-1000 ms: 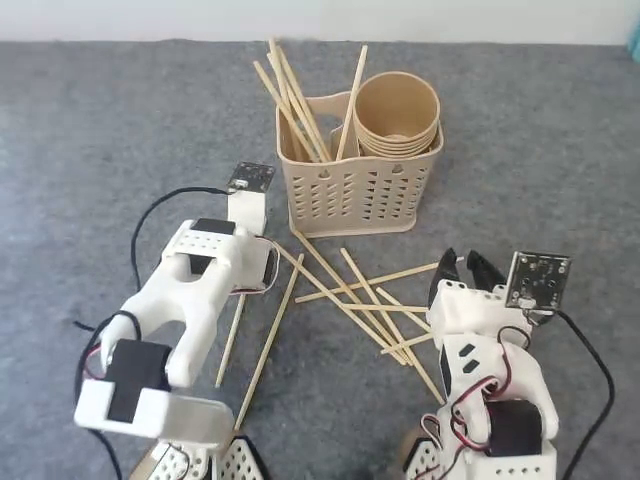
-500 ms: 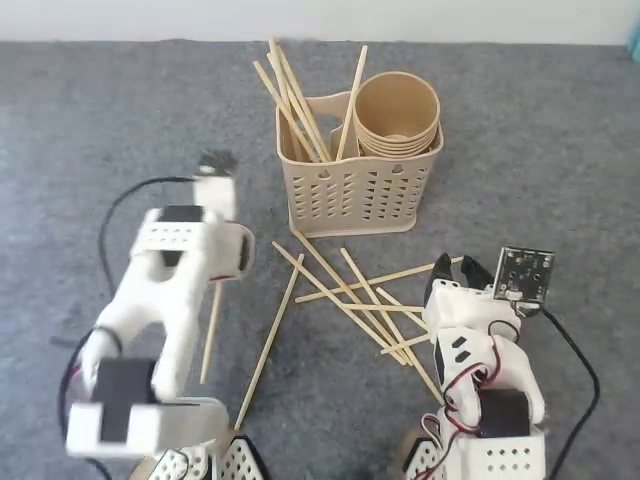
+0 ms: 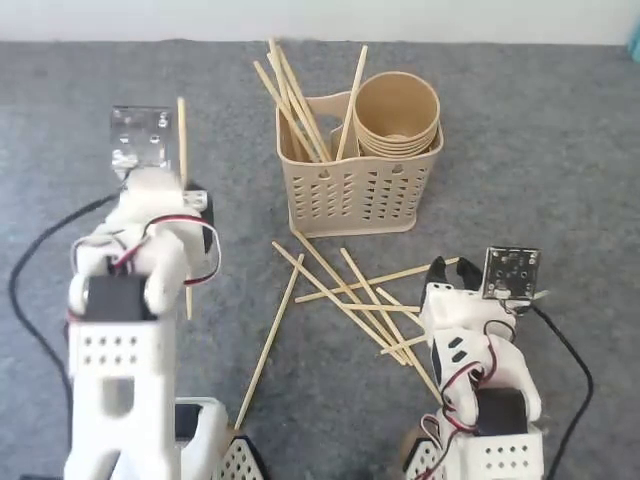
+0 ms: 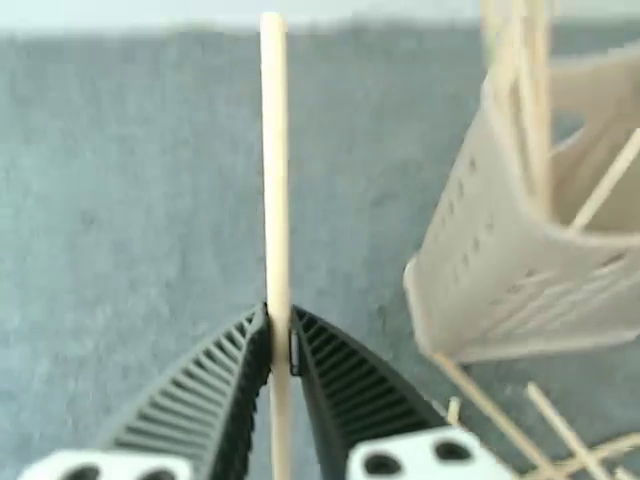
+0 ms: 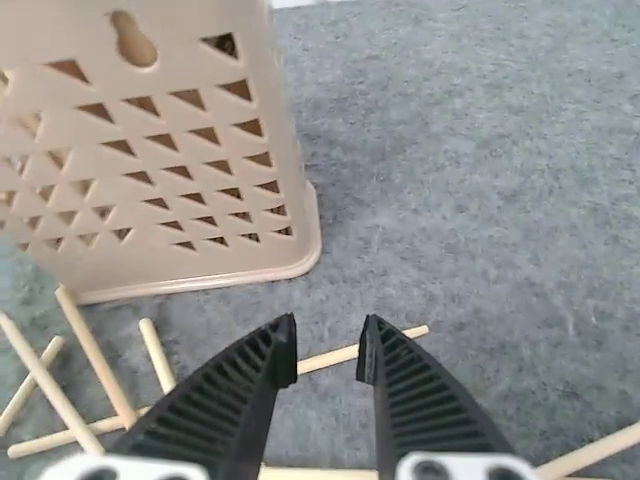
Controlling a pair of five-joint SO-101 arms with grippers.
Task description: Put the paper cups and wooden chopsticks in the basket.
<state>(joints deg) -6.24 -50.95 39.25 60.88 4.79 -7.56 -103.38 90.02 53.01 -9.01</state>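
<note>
- The left claw (image 4: 280,330) is clenched on a wooden chopstick (image 4: 273,150), its two black fingers pressed against the stick from either side.
- The gripped chopstick stands roughly upright and runs up past the fingertips. Its lower part continues down between the fingers.
- In the high view the left arm is raised over the left part of the table (image 3: 550,150). The held stick (image 3: 182,130) is off to the left of the basket (image 3: 350,190) and apart from it.
- The basket is beige with perforated walls and stands upright near the far middle of the grey table.
- A nested stack of paper cups (image 3: 397,110) sits in the right side of the basket, mouth upward.
- A bundle of chopsticks (image 3: 295,100) stands in the left side of the basket, leaning and fanning out above the rim.
- Loose chopsticks (image 3: 355,295) lie crossed in a heap on the table, just in front of the basket and between the two arms.
- One single stick (image 3: 270,340) lies apart from the heap on its left, pointing diagonally toward the near edge.
- The right claw (image 5: 326,345) is released, with a gap between its fingers and nothing in it.
- It sits low near the right edge of the heap, in front of the basket's right corner.
- From the right wrist view, one table chopstick (image 5: 400,338) lies across the gap beyond the fingertips.
</note>
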